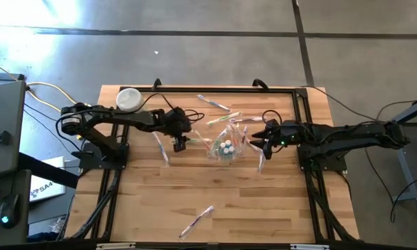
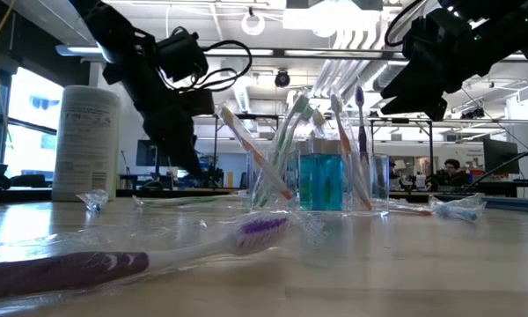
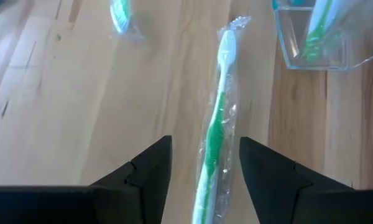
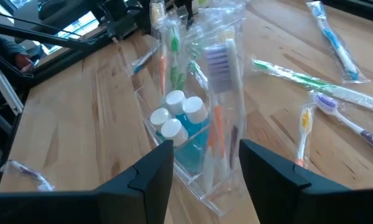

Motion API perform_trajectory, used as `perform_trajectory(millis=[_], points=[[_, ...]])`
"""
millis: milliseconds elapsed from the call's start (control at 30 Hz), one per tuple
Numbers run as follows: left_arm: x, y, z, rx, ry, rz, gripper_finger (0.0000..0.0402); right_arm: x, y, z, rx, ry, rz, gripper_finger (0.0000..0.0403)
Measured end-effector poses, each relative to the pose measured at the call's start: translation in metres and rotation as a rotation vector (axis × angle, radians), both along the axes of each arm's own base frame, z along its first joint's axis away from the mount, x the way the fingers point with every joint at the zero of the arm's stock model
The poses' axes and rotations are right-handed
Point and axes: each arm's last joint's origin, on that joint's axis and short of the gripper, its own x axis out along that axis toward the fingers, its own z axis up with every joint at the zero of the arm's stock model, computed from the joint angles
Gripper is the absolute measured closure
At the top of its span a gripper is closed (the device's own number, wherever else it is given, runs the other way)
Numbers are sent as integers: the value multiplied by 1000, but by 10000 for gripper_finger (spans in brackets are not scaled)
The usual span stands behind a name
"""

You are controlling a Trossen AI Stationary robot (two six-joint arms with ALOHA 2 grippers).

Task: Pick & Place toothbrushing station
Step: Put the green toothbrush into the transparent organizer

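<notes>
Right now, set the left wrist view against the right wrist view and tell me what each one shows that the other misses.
Only the left wrist view shows the green-and-white toothbrush in a clear wrapper lying on the wood between the left gripper jaws, which stand open around it.

Only the right wrist view shows the four white-capped blue bottles and the wrapped purple-bristled toothbrush standing in the holder, under the right gripper.

Both show the clear plastic boxy toothbrush holder and the light wooden table.
</notes>
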Motion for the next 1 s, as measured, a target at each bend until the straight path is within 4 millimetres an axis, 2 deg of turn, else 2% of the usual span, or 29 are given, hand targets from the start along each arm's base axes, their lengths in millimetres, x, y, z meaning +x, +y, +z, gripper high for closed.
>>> perform_trajectory(millis=[200,500,733,867,1000], points=[[2,1,-7,-9,19,4,219,0,0,0,0,0,0,228],[15,5,-40,-36,74,0,219,0,0,-1,0,7,2,228],[17,6,-50,-45,109,49,222,0,0,-1,0,7,1,228],[15,6,-52,-63,131,78,264,0,0,-1,0,7,1,228],[13,5,-53,-97,156,130,354,0,0,-1,0,7,2,228]])
